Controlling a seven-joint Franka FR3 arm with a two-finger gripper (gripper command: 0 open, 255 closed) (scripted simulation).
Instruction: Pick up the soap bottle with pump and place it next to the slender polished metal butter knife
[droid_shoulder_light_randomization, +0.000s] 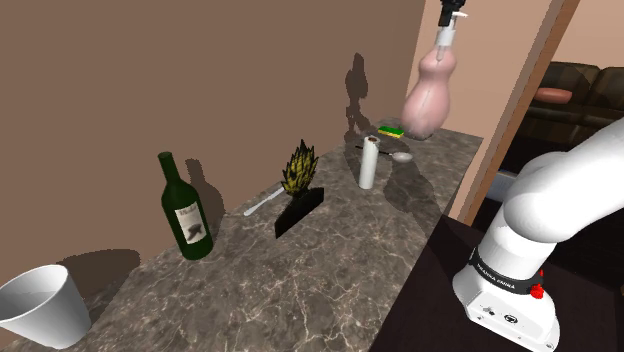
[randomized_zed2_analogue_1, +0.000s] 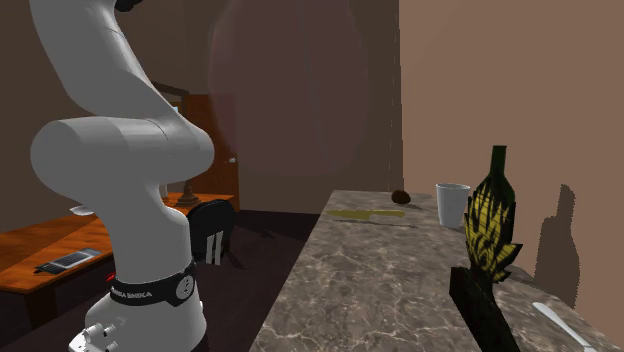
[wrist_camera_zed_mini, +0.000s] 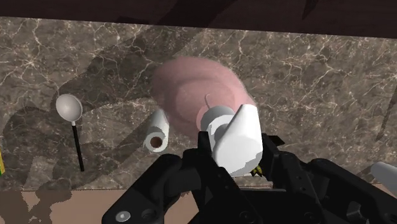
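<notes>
The pincer (droid_shoulder_light_randomization: 450, 18) is clenched on the white pump head of the soap bottle (droid_shoulder_light_randomization: 430, 95). In the wrist view its black fingers (wrist_camera_zed_mini: 205, 147) clasp that head from both sides. The pink bottle hangs upright beneath it, clear of the marble tabletop (droid_shoulder_light_randomization: 300, 295) and over its far end.

Nearest in the shoulder view, at the left, stands a white cup (droid_shoulder_light_randomization: 40, 305). Beyond it is a green wine bottle (droid_shoulder_light_randomization: 187, 215), then a spiky yellow-and-dark ornament (droid_shoulder_light_randomization: 298, 178) on a black base. The butter knife (droid_shoulder_light_randomization: 262, 205) lies flat just beside the ornament, between the wine bottle and an upright white roll (droid_shoulder_light_randomization: 369, 165). A spoon (droid_shoulder_light_randomization: 401, 157) and a green-and-yellow sponge (droid_shoulder_light_randomization: 390, 129) lie farther back, roughly under the hanging bottle.

From the pincer, then, the knife lies nearer and to the shoulder view's left, past the roll. Its long axis runs from near-left to far-right. The carry likely has to come back toward the stand and lower the bottle alongside that line, clear of the ornament and roll.
</notes>
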